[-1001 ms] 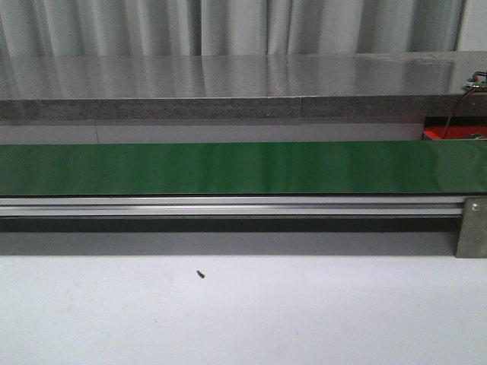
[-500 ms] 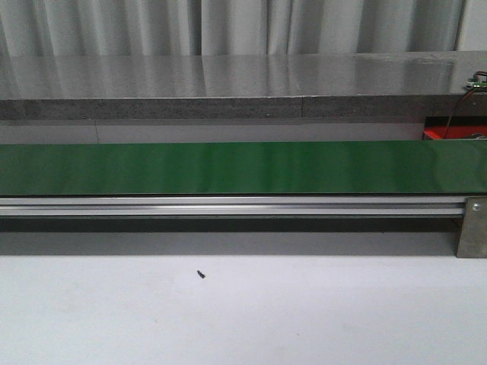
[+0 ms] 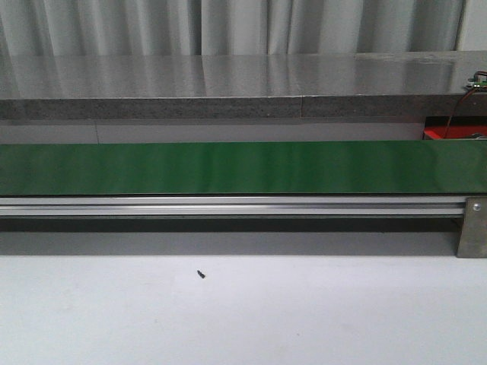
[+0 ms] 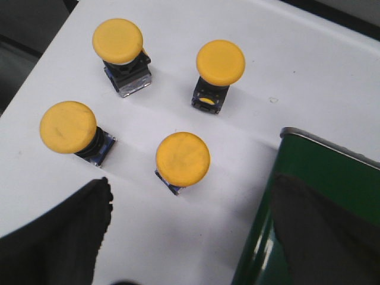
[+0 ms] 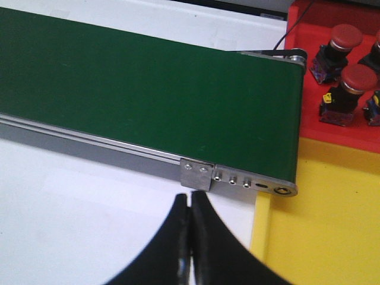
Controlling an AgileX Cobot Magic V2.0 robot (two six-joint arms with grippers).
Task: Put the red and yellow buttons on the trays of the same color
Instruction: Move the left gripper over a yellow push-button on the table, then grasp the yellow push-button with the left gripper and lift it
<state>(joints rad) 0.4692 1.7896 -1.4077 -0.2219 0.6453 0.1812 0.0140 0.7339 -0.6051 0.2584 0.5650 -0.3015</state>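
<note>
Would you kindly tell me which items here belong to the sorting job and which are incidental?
Job: yellow buttons, red buttons, red tray, yellow tray, green belt.
Incidental: dark speck, grey ledge, curtain.

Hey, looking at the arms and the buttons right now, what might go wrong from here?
1. The four yellow buttons stand close together under the open left pincer; closing on one might knock a neighbour over.
2. The green belt edge sits right beside them, so a finger could catch it.
3. The right pincer is shut; it must open before gripping anything, and the yellow tray and red tray adjoin, so a drop could land wrong.
</note>
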